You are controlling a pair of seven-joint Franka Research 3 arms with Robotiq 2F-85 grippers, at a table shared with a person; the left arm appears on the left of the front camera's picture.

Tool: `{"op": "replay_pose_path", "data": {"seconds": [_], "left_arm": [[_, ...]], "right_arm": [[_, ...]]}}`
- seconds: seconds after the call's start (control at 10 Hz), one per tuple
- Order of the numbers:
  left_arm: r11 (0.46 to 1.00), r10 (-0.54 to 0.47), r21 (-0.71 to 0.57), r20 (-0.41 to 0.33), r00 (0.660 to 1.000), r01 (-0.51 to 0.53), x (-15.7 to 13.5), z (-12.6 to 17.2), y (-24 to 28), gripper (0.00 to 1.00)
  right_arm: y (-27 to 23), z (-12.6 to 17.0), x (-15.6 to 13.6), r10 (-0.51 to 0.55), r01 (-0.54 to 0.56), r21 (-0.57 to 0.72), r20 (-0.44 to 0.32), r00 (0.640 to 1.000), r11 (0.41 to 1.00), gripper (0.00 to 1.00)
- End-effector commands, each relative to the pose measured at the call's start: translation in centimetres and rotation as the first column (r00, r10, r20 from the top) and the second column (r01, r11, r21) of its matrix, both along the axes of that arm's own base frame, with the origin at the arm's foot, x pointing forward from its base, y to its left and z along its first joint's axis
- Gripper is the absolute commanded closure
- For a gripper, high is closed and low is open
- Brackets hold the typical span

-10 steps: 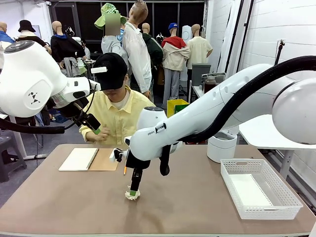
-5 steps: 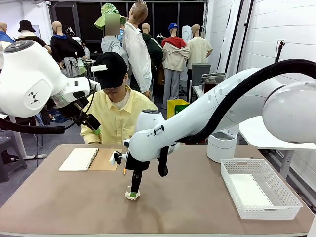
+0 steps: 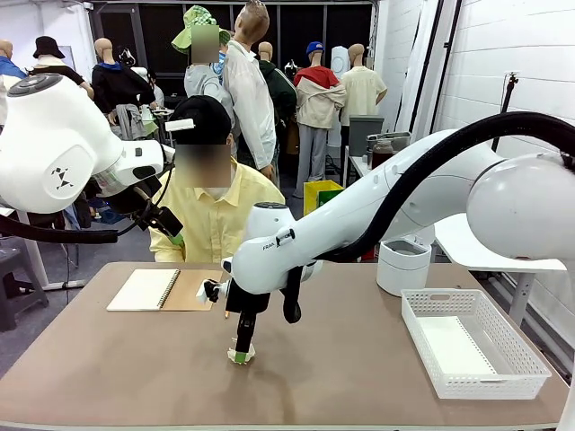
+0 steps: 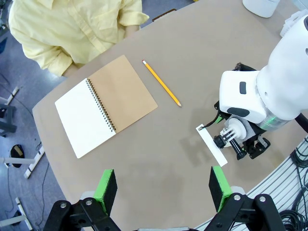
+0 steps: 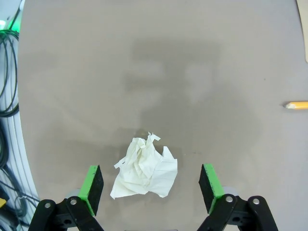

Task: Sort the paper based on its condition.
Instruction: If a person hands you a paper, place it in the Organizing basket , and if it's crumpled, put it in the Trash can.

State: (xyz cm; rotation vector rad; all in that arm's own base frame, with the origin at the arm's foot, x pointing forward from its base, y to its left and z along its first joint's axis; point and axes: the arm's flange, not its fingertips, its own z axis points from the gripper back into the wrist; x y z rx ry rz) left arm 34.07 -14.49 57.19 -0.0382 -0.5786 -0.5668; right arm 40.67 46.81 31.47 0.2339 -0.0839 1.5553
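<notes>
Table [image 3: 135, 368], with the crumpled paper [image 5: 144, 171] as landmark. The right claw [image 5: 151, 185] stands low over the paper, spread wide with a pad on each side, probably placed to pinch it. The basket [image 3: 474, 352], to the paper's right, likely receives sorted sheets. The left claw [image 4: 163, 185], also wide and empty, hangs high. Its camera alone shows notebook [image 4: 103, 108] and pencil [image 4: 161, 83] whole; the right wrist camera alone shows the paper's creases.

Both arms [image 3: 359, 211] are glossy white with rounded joints, and a thick black ribbed cable [image 3: 449, 157] runs along the right one. Each ends in black fingers [image 5: 91, 185] with green pads. The person [image 3: 211, 211] wears a yellow shirt and black cap.
</notes>
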Motion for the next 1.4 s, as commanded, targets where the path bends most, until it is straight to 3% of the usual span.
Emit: {"op": "replay_pose_path", "data": {"seconds": [0.0, 0.7, 0.9, 1.0, 1.2, 1.3], "left_arm": [[1.000, -0.007, -0.001, 0.012, 1.000, 0.007, 0.1, -0.1, 0.1, 0.00], [1.000, -0.007, -0.001, 0.012, 1.000, 0.007, 0.1, -0.1, 0.1, 0.00], [1.000, -0.007, -0.001, 0.012, 1.000, 0.007, 0.1, -0.1, 0.1, 0.00], [1.000, -0.007, -0.001, 0.012, 1.000, 0.007, 0.1, -0.1, 0.1, 0.00], [1.000, -0.007, -0.001, 0.012, 1.000, 0.007, 0.1, -0.1, 0.1, 0.00], [1.000, -0.007, -0.001, 0.012, 1.000, 0.007, 0.1, -0.1, 0.1, 0.00]], "right_arm": [[0.5, 0.1, 0.3, 0.011, -0.011, -0.037, 0.003, 1.000, 0.999, 0.00], [0.9, -0.5, 0.8, 0.005, -0.007, -0.074, -0.019, 1.000, 0.997, 0.00], [1.1, -0.8, 0.9, 0.004, -0.006, -0.077, -0.032, 0.999, 0.997, 0.05], [1.2, -0.9, 0.9, 0.007, -0.009, -0.080, -0.037, 0.999, 0.997, 0.10], [1.3, -0.9, 1.0, 0.003, -0.006, -0.082, -0.036, 0.999, 0.997, 0.45], [1.3, -1.2, 0.9, 0.001, -0.005, -0.080, -0.041, 0.999, 0.997, 0.52]]}}
